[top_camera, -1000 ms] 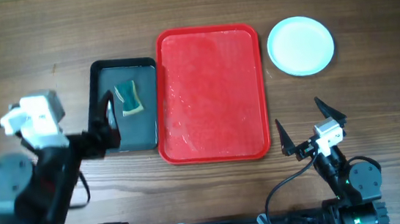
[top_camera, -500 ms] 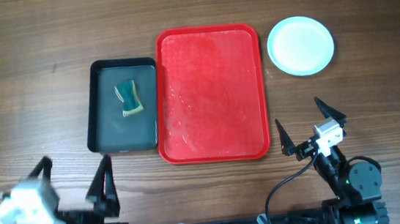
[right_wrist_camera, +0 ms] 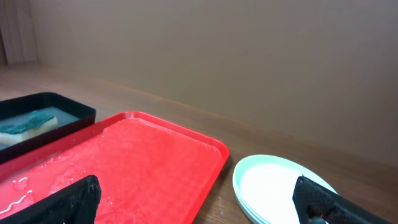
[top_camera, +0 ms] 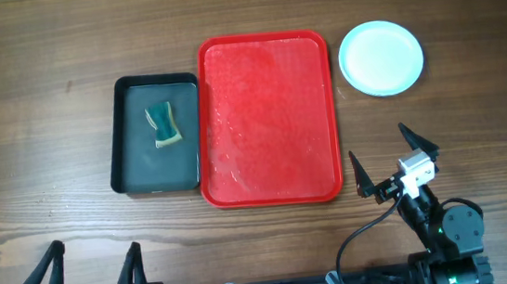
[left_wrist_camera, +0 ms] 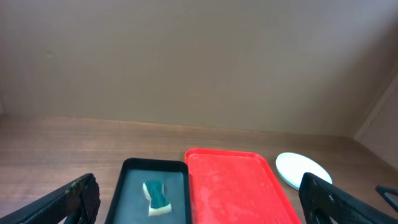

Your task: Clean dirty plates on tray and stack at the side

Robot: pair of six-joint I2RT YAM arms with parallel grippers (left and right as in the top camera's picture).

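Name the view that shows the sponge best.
Overhead: the sponge lies fully visible in the black tray. Left wrist shows it whole but foreshortened; right wrist shows only its top above the tray's wall.

I see the tray (top_camera: 269,112) central on the table (top_camera: 23,71), smaller tray (top_camera: 158,170) touching its left side, sponge (top_camera: 165,125) inside that, plates (top_camera: 381,57) stacked just right of the tray's far corner

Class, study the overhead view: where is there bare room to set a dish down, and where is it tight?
Free: the table left of the black tray, the far strip beyond both trays, and the red tray's bare floor. Tight: black tray sits against red tray; only a slim gap separates red tray and plates.
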